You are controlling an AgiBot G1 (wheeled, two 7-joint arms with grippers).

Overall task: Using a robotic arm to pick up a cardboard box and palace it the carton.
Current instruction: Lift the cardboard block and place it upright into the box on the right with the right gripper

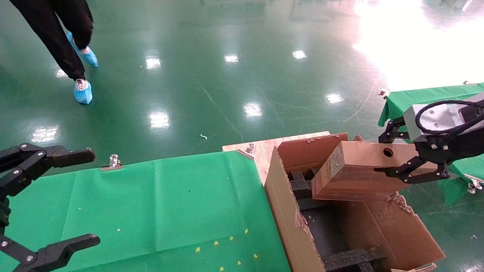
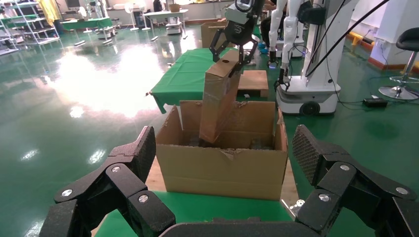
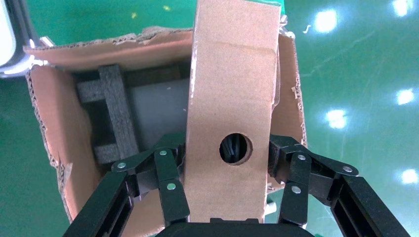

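Green glossy floor (image 1: 227, 75) all round; green cloth-covered table (image 1: 170, 207) in front of the robot, large brown corrugated carton (image 1: 287, 226) with ragged flaps and black foam blocks (image 1: 351, 258) butted against its right end.

Step in hand: placing. White arm's black right gripper (image 1: 410, 160) pinches the flat brown cardboard box (image 1: 351, 177) by its holed narrow end, fingers (image 3: 165, 182) clamped on both broad faces. Box hangs tilted, lower end already inside the carton mouth, probably not seated yet, since the bottom contact is hidden.

Next move needs lowering between the foam blocks, then release. Torn right flap (image 1: 401, 202) sits close under the box and may snag.

Left gripper (image 1: 56, 196) idle over the table, fingers spread, holding nothing. Person in blue shoe covers (image 1: 82, 92) walking far off.
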